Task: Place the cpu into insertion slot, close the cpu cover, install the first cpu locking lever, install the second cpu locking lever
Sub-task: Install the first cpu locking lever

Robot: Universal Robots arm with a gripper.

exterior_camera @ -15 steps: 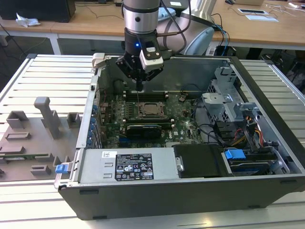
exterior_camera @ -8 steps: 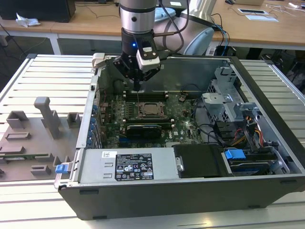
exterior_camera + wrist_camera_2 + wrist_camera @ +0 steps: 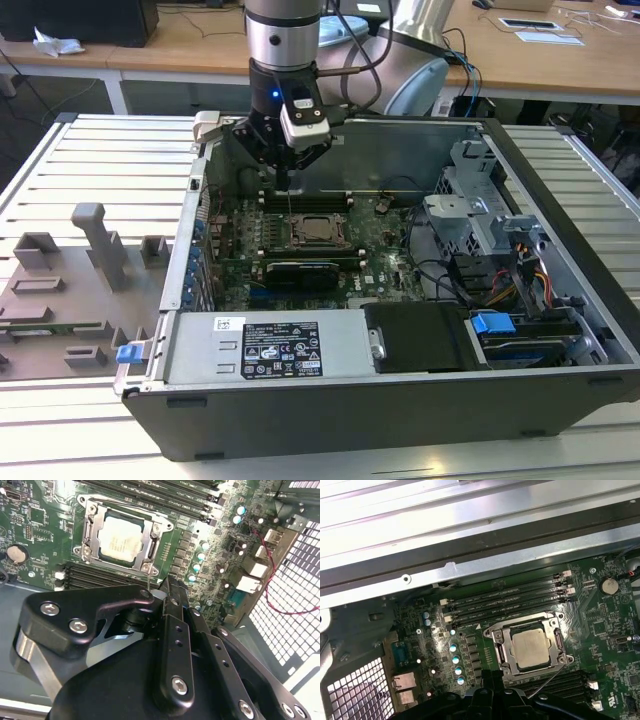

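Square of dull silver: cpu (image 3: 121, 539), framed by metal cpu cover (image 3: 131, 512).

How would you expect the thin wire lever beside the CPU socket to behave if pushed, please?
The locking lever is a thin wire rod, so it likely flexes and springs back. Its smooth bare metal looks slippery, so a push may slide off. Pinned beside the cpu cover, it should pivot, not lift free.
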